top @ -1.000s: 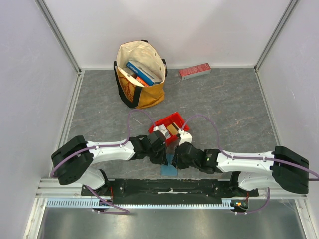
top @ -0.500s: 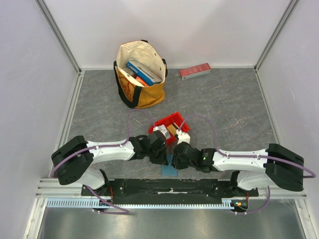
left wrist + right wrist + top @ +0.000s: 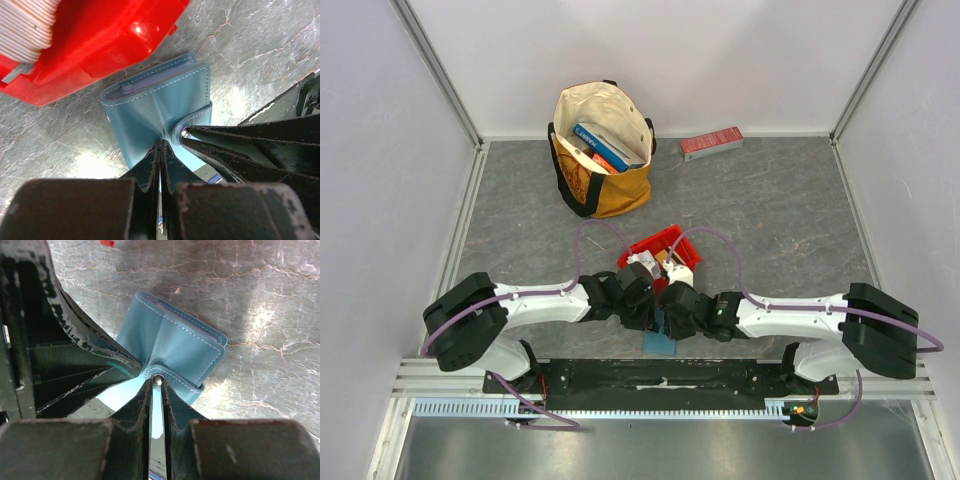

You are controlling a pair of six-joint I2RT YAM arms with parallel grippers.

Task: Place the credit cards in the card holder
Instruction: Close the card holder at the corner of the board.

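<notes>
The counter (image 3: 770,200) is a grey stone-patterned slab with pale veins, and 4 things are on it. At the back left stands a tote bag (image 3: 605,175), cream and mustard with black handles, upright and open at the top. Close beside it, at the back right close to the wall, a long red box (image 3: 711,143) lies flat. Near the middle sits a red bin (image 3: 655,245). Just beside the bin, on its near side, my grippers hold the teal card holder (image 3: 155,102), folded, with pale stitching along its edges.
</notes>
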